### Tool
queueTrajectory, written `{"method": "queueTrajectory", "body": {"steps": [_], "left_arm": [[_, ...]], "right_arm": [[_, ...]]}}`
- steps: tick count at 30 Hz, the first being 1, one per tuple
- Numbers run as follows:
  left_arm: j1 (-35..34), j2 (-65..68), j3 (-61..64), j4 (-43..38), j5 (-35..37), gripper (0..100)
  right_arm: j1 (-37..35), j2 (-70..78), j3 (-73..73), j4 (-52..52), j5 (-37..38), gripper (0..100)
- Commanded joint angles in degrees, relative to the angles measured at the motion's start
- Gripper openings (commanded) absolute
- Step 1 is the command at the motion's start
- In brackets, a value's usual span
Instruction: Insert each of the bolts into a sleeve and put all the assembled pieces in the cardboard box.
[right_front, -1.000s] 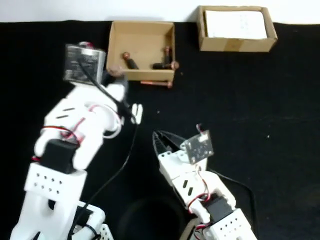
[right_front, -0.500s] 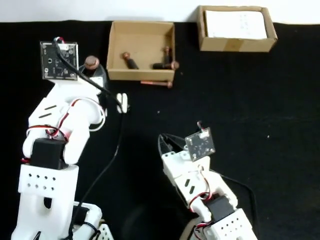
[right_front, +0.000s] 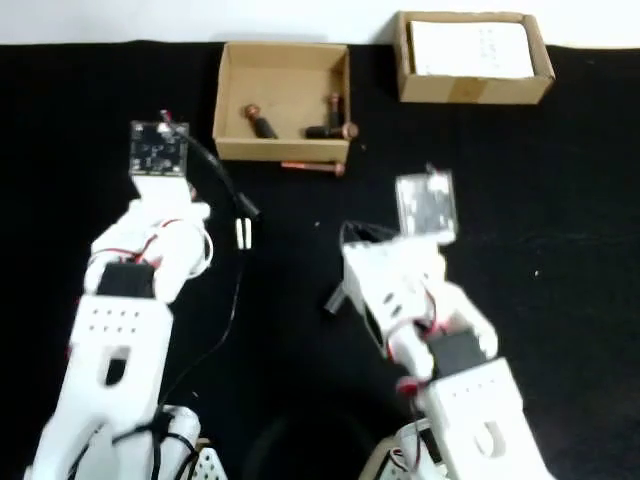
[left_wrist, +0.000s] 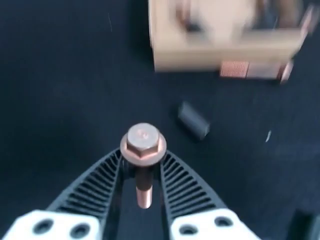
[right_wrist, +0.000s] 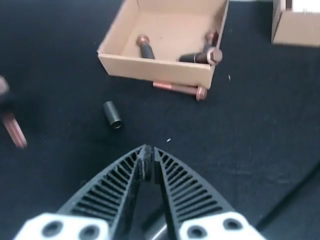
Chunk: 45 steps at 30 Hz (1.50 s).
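Well short of the cardboard box (right_front: 280, 150), one bolt (left_wrist: 143, 142) is held with no sleeve on it. Nearer the box, an empty sleeve (right_wrist: 113, 114) lies on the table (right_front: 500, 200). A second bolt (right_wrist: 180, 89) lies outside, along the box's front wall, and inside are seemingly three assembled pieces (right_wrist: 200, 56). I judge that two assemblies are left to make. The left gripper (left_wrist: 142, 159) pinches the first bolt narrowly under its head, and the right gripper (right_wrist: 147, 160) is closed on nothing.

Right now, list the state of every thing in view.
left gripper, shut on a bolt.
right gripper, shut, empty.
sleeve, empty, lying on the table.
cardboard box, open, three assembled pieces inside.
loose bolt, lying outside the box's front wall.
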Motion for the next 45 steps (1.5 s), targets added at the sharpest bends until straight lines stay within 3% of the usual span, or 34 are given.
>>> {"method": "queueTrajectory", "body": {"steps": [1, 6, 10, 17, 24, 32, 37, 45], "left_arm": [[-0.7, 10.7, -4.8, 4.0, -0.9, 1], [-0.7, 29.4, -15.7, 15.6, -7.7, 1], [-3.8, 40.2, -25.3, 23.1, -8.1, 1], [-5.0, 53.2, -34.4, 25.2, -7.8, 1], [-7.1, 55.9, -35.3, 22.9, -6.8, 1], [-8.0, 55.9, -35.1, 22.3, -5.4, 1], [-8.0, 55.9, -34.1, 20.7, -5.4, 1], [-7.9, 49.5, -26.7, 14.8, -5.4, 1]], "right_arm": [[0.5, 13.9, -15.2, 7.3, -2.3, 0.9], [0.2, 27.6, -30.5, 24.6, -7.5, 2.8], [-0.5, 37.1, -42.0, 40.0, -13.9, 15.9], [-2.7, 49.4, -56.2, 56.3, -25.1, 17.6], [-8.4, 53.9, -56.9, 57.0, -30.0, 17.6], [-8.7, 64.7, -56.9, 54.0, -36.5, 16.5], [-7.7, 69.5, -56.8, 47.4, -36.9, 8.7], [-7.2, 74.2, -56.8, 47.1, -36.7, 8.7]]}}
